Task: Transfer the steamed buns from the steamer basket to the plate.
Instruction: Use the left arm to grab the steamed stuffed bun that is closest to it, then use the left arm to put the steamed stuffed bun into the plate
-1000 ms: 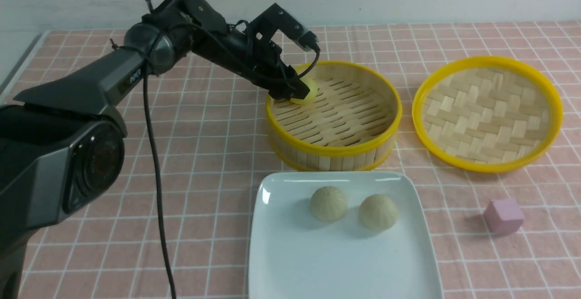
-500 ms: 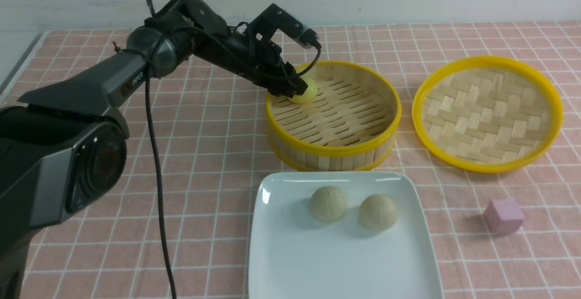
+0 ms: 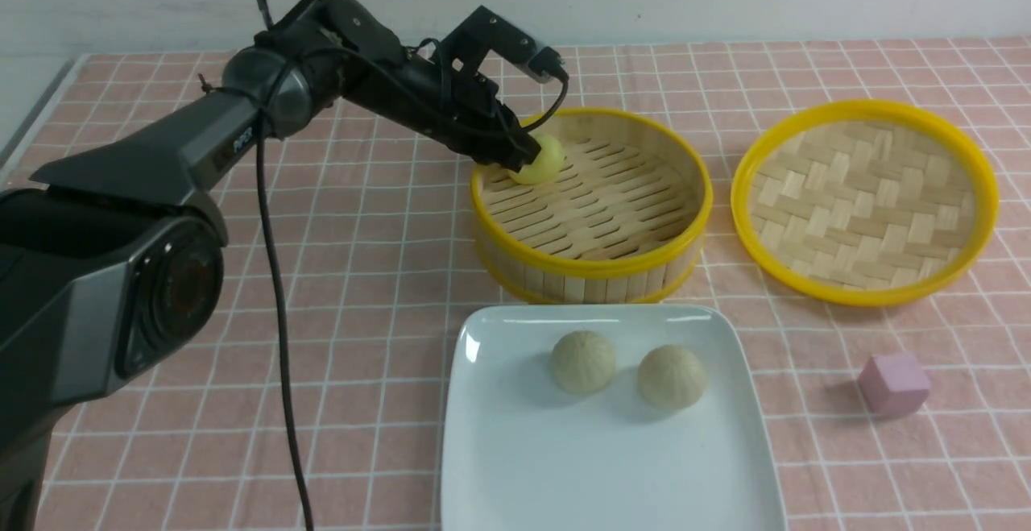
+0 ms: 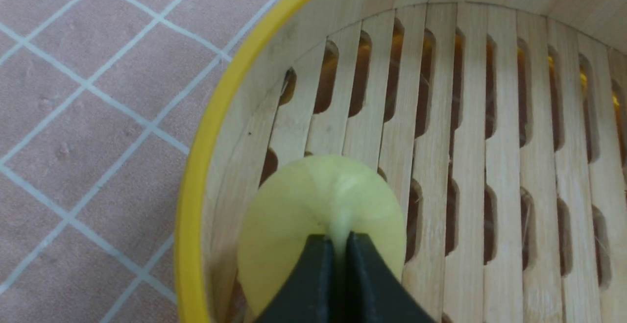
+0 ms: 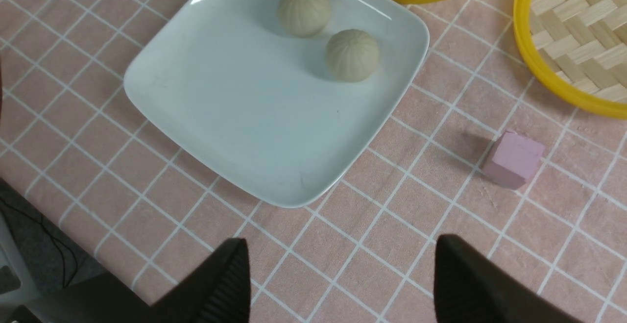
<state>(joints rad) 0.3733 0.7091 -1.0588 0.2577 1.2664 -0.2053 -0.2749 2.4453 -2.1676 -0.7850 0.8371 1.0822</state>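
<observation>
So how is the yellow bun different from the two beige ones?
The yellow bun is pale yellow and sits in the steamer basket, pinched by the left fingers. The two beige buns are off-white, ridged, and lie free on the plate. All three are small round domes.

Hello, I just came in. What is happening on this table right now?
The robot is moving steamed buns from a bamboo steamer basket onto a white plate. Two beige buns already sit on the plate. The left gripper is shut on the yellow bun, pinching its soft top, inside the basket near the wall. The right gripper is open and holds nothing, above the tablecloth near the plate. A shallow woven tray and a pink cube lie to the right, untouched.
</observation>
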